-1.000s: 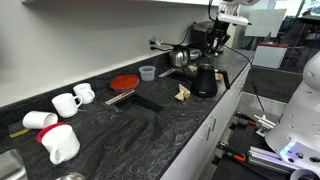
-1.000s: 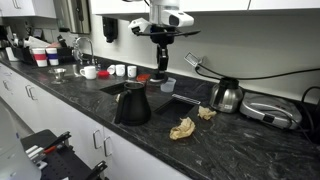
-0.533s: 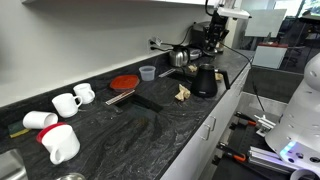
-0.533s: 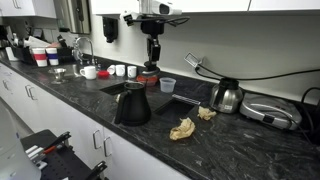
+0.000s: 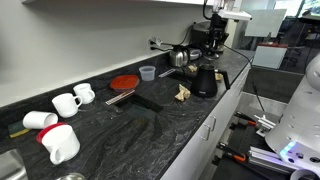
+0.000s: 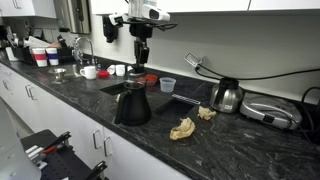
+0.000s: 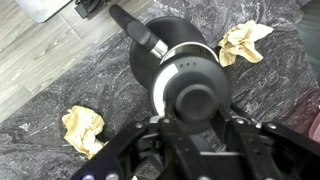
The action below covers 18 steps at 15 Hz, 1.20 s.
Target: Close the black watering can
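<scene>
The black watering can (image 6: 132, 104) stands near the counter's front edge, its top open; it also shows in an exterior view (image 5: 205, 80). In the wrist view its tapered body (image 7: 160, 52) and handle lie below my gripper. My gripper (image 7: 197, 120) is shut on the small round lid (image 7: 190, 88), with the fingers on either side of the lid's knob. In both exterior views the gripper (image 6: 140, 52) (image 5: 215, 38) hangs well above the counter, higher than the can and a little behind it.
A shiny silver pot (image 6: 226, 96) and crumpled paper (image 6: 183, 128) sit beside the can. A plastic cup (image 6: 168, 85), a red plate (image 5: 123, 82), white mugs (image 5: 66, 103) and a coffee machine (image 5: 203, 33) stand along the counter.
The arm has carried the gripper and lid sideways along the counter, leftward in the exterior view that shows the can from the front. The can has not moved.
</scene>
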Motion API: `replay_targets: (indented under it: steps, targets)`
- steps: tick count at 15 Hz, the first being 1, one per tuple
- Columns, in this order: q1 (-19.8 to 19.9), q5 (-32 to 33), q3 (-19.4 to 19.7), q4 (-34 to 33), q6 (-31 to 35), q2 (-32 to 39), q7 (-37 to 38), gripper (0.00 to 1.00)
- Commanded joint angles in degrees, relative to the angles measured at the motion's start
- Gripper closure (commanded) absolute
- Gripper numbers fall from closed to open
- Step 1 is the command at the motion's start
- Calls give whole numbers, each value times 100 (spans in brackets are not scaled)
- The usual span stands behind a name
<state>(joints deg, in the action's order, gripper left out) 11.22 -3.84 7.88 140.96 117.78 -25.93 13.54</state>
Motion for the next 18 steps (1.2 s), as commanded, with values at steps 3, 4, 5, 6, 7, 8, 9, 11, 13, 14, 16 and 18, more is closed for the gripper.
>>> replay_targets:
  steps: [3, 4, 5, 6, 7, 8, 9, 11, 13, 14, 16, 18]
  targets:
    - [-153, -93, -26, 138, 232, -26, -303, 85]
    - [-176, -96, -21, 150, 230, -12, -338, 85]
    - [-194, -101, -15, 164, 247, 8, -377, 85]
    - [-218, -143, 4, 180, 291, 36, -432, 85]
    - [-229, -166, 11, 198, 363, 66, -456, 85]
    - [-245, -204, 20, 205, 421, 106, -488, 85]
    - [-250, -209, 12, 212, 479, 143, -503, 85]
    - [-232, -144, -12, 240, 630, 214, -518, 85]
    - [-217, -97, -24, 254, 751, 290, -521, 85]
    - [-219, -94, -24, 257, 804, 326, -527, 85]
    - [-225, -77, -33, 256, 860, 375, -539, 85]
    - [-219, -37, -46, 247, 873, 410, -536, 85]
